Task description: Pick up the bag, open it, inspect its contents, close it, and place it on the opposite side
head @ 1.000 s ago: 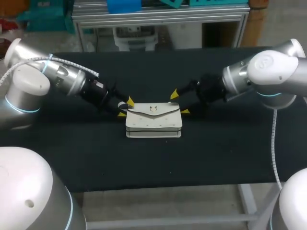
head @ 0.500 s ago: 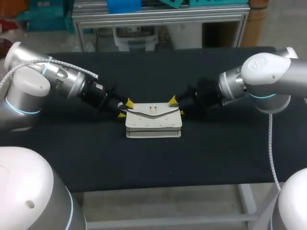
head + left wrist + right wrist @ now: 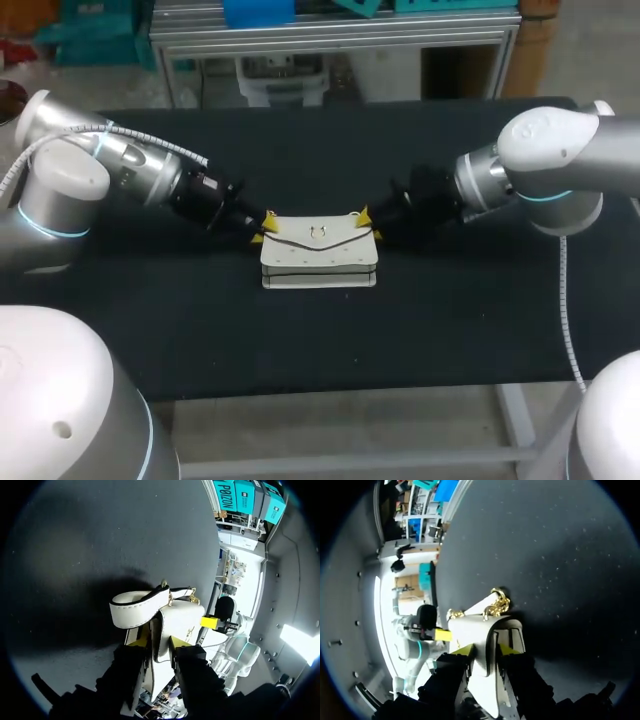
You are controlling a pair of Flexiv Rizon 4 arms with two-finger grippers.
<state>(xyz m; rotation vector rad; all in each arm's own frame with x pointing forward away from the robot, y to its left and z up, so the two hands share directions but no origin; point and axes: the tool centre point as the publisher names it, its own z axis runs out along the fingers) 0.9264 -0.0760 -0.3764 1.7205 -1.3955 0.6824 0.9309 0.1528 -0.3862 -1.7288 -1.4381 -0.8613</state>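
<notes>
A white bag [image 3: 319, 262] lies flat in the middle of the black table [image 3: 320, 350]. Its flap is closed, and a little gold clasp [image 3: 316, 233] sits on the flap. The left gripper [image 3: 262, 228] is at the bag's left end, by the far corner. Its two yellow fingers pinch the edge of the bag from both sides. The right gripper [image 3: 367, 224] is at the bag's right end, by the far corner too, and it pinches the bag the same way. A white strap [image 3: 140, 611] curls out just past the left gripper's fingers. A gold chain [image 3: 495, 605] hangs at the bag's end just ahead of the right gripper.
</notes>
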